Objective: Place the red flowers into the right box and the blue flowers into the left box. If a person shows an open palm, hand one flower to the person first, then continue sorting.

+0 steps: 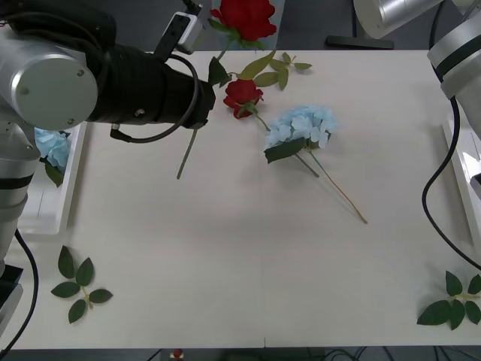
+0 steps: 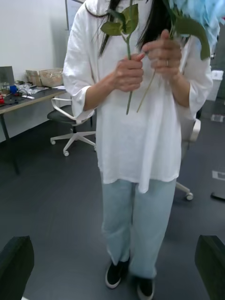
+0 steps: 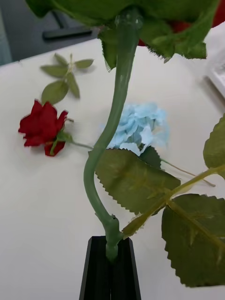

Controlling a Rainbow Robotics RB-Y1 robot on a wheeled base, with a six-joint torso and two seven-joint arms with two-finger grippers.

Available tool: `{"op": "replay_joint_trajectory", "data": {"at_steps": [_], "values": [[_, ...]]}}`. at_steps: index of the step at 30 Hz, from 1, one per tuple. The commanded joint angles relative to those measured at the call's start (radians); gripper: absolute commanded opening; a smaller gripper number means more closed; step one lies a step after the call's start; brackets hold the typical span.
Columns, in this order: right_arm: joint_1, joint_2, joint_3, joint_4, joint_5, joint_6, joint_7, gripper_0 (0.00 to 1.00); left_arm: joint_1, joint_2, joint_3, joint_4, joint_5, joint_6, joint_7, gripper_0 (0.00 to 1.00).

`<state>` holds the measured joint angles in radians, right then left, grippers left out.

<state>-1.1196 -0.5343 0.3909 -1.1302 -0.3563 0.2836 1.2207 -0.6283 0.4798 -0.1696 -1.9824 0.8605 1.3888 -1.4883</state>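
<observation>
i have the left gripper [image 3: 111,262] raised over the far left part of the table [image 1: 225,263], its black fingers clamped tight on the stem of a red rose [image 1: 244,16] whose bloom stands up at the far edge. a second red rose [image 1: 242,95] lies on the table just beside a blue hydrangea [image 1: 302,125], stem trailing toward me. another blue hydrangea [image 1: 49,147] sits in the left box [image 1: 52,214] at the table's left edge. the right box [image 1: 456,162] shows as a thin rim at the right edge. the right gripper [image 2: 112,267] is lifted and spread wide, holding nothing, facing a person [image 2: 140,140] in a white shirt who grips two stems in both hands. loose leaf sprigs [image 1: 77,286] lie at the near corners.
</observation>
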Motion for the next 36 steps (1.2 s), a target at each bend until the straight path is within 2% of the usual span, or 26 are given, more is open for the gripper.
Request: {"op": "replay_joint_trajectory", "data": {"at_steps": [1, 3, 10, 15, 22, 25, 30, 36], "values": [[-0.034, -0.073, 0.002, -0.056, -0.113, 0.085, -0.020, 1.00, -0.031, -0.050, 0.102, -0.027, 0.095, -0.027, -0.092, 0.00], [-0.040, -0.104, 0.002, -0.105, -0.178, 0.194, -0.020, 1.00, -0.039, -0.070, 0.137, -0.027, 0.129, -0.037, -0.115, 0.00], [-0.068, -0.228, -0.081, -0.260, -0.572, 0.729, -0.015, 1.00, -0.067, -0.141, 0.242, -0.024, 0.247, -0.109, -0.121, 0.00], [-0.068, -0.302, -0.119, -0.335, -0.770, 1.126, -0.021, 1.00, -0.085, -0.165, 0.237, 0.017, 0.282, -0.178, -0.110, 0.00], [-0.048, -0.342, -0.121, -0.342, -0.889, 1.562, -0.032, 1.00, -0.094, -0.170, 0.156, 0.091, 0.285, -0.317, -0.121, 0.00], [-0.016, -0.334, -0.118, -0.342, -0.902, 1.636, -0.024, 1.00, -0.094, -0.170, 0.113, 0.100, 0.259, -0.373, -0.113, 0.00], [0.064, -0.294, -0.099, -0.350, -0.882, 1.635, -0.012, 1.00, -0.093, -0.170, 0.093, 0.114, 0.279, -0.392, -0.099, 0.00], [0.156, -0.265, 0.037, -0.405, -0.744, 1.491, 0.017, 1.00, -0.093, -0.170, 0.068, 0.132, 0.339, -0.419, -0.084, 0.00]]}}
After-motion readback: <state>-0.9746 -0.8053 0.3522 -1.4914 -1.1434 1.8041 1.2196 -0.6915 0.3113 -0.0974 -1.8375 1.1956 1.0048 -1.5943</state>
